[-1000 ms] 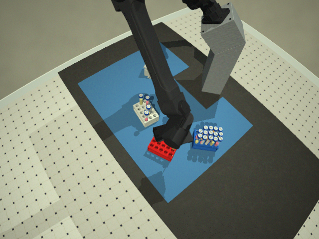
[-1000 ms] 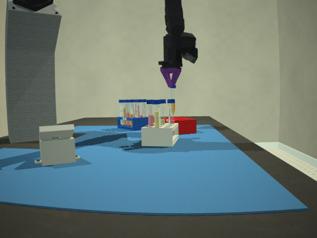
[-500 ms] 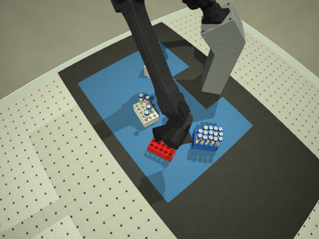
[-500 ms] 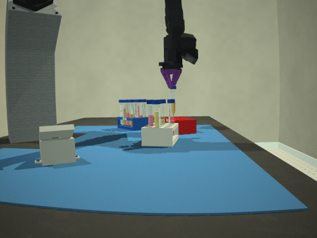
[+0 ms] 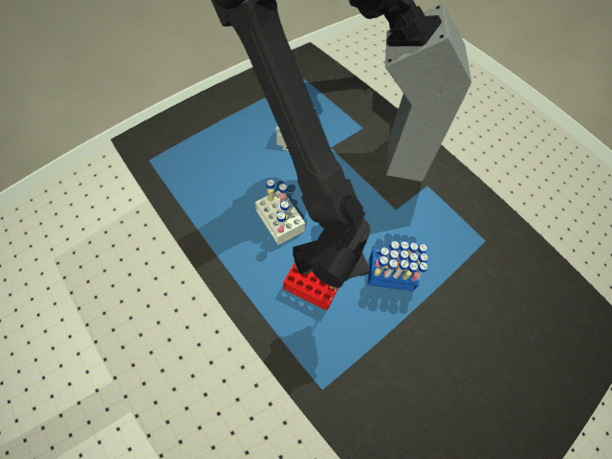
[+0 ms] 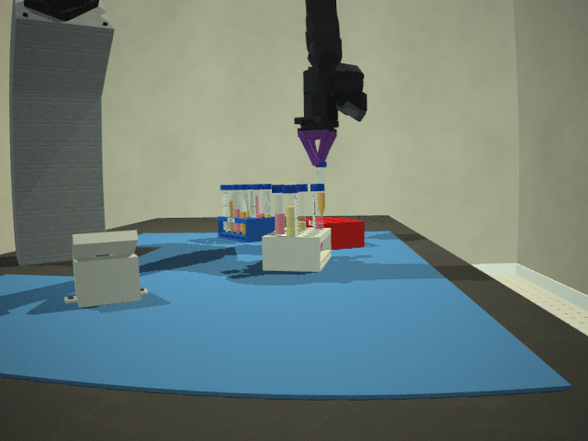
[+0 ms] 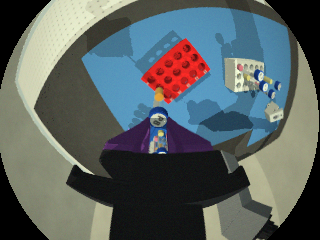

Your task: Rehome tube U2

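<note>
1. Hanging upright from the purple fingers (image 6: 317, 159), a blue-capped tube (image 6: 321, 189) with amber liquid is gripped at its cap, well above the racks.
2. The fingers are clenched on that tube's cap; the cap's ID cannot be read in any view, so it is only judged, from the task, to be U2.
3. In the exterior view the tube's tip is seen below the caps of the tubes standing in the white rack RB (image 6: 294, 249), with the red rack QR (image 6: 344, 232) behind it.
4. From the top view the wrist is seen over the far corner of the red rack (image 5: 309, 286), between the white rack (image 5: 279, 222) on the left and the blue rack RA (image 5: 392, 278) on the right.
5. The carry is judged to be heading for quarantine, a seating attempt in C5 presumably having stood high; this cannot be confirmed here.
6. A miss is risked if the tip is lowered onto the red rack's top face between wells: the tube would be tilted or the light rack shoved across the bench mat (image 6: 285, 332).
7. A slip is possible because only the cap is pinched; a jerk could swing the tube off vertical.
8. Neighbouring caps in the white rack could be clipped if the descent is begun too near them.
</note>
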Robot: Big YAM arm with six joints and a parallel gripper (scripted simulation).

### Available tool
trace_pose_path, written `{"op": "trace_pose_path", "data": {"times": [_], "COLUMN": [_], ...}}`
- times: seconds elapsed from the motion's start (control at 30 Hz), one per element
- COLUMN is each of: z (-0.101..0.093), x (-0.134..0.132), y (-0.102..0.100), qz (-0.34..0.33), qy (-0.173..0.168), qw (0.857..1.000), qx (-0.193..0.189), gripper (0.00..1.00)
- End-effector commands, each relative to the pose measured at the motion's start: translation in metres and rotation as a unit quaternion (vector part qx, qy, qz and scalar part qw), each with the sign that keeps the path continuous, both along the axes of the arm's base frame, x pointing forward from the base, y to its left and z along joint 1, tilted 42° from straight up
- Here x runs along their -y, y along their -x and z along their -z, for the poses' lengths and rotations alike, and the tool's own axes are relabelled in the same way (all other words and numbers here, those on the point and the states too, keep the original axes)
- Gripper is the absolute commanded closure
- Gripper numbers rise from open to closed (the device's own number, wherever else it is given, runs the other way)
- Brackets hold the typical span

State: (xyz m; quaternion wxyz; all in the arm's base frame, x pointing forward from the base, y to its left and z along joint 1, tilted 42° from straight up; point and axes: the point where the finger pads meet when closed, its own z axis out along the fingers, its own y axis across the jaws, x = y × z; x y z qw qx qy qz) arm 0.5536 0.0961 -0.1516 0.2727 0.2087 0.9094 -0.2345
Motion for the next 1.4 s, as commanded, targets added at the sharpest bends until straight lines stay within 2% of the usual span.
{"op": "trace_pose_path", "data": {"times": [0.0,0.37,0.4,0.6,0.73,0.93,0.97,1.07,1.23,1.37], "z": [-0.003,-0.001,-0.002,0.001,0.002,0.003,-0.001,0.008,0.004,0.012], "x": [-0.002,-0.002,-0.009,0.004,-0.002,0.007,-0.005,0.000,0.009,0.003], "y": [-0.012,-0.015,-0.014,-0.016,-0.016,-0.018,-0.018,-0.015,-0.019,-0.016], "qz": [-0.003,-0.004,-0.009,0.000,-0.007,0.000,-0.010,-0.007,0.000,-0.008], "qy": [-0.004,-0.004,-0.006,-0.004,-0.005,-0.005,-0.006,-0.003,-0.005,-0.003], "qw": [1.000,1.000,1.000,1.000,1.000,1.000,1.000,1.000,1.000,1.000], "qx": [0.012,0.013,0.015,0.013,0.013,0.014,0.018,0.011,0.015,0.010], "gripper": [1.00,1.00,1.00,1.00,1.00,1.00,1.00,1.00,1.00,1.00]}}
